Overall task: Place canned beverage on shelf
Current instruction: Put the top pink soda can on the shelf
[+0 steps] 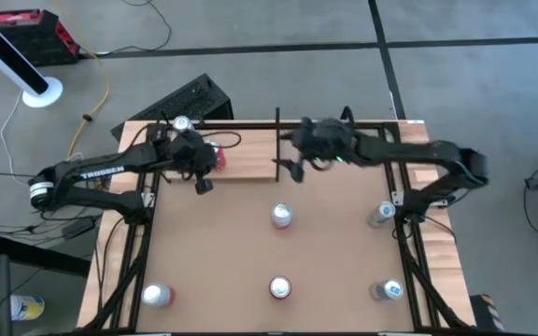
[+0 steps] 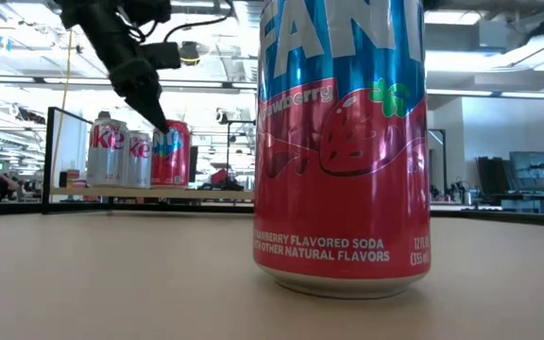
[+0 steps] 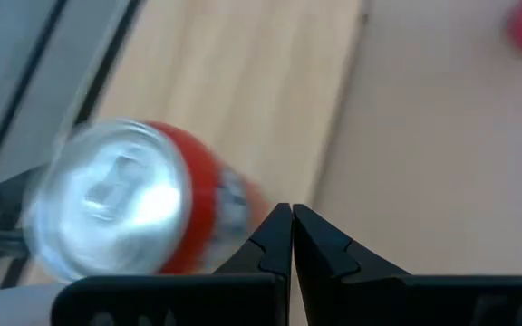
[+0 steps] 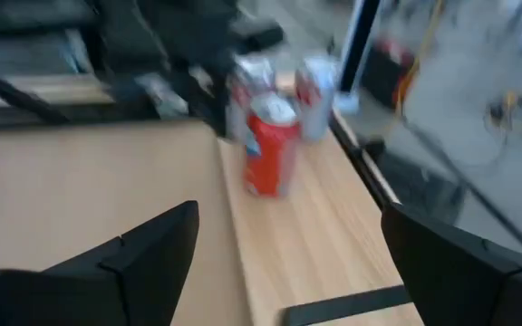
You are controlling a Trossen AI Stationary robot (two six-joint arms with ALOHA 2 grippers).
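Hovering with its fingers spread wide and nothing between them, the right gripper (image 1: 290,169) is seen above the shelf (image 1: 250,154), close to the thin black upright (image 1: 277,145) that crosses the pale planks. Ahead of it, along the shelf, a red can (image 4: 269,145) stands upright near the plank's edge, with two silver cans (image 4: 315,83) behind it toward the far end. Beside that red can the left gripper (image 1: 202,184) is held with its fingers pressed together and empty, just off the shelf's front edge. Farther out, on the brown tabletop (image 1: 222,252), more cans are left standing well apart: a silver-topped one (image 1: 281,216) nearest the right gripper, a red Fanta can (image 1: 279,287) beyond it, and others toward the corners. The step in hand is judged to be the fetching of the next can by the right arm. It would be done well if the spread fingers were brought down squarely around the middle of the nearest can, the grip closed only once the can is centred, and the can lifted clear of the upright before being set on bare wood beside the cans already placed, so that none is knocked.
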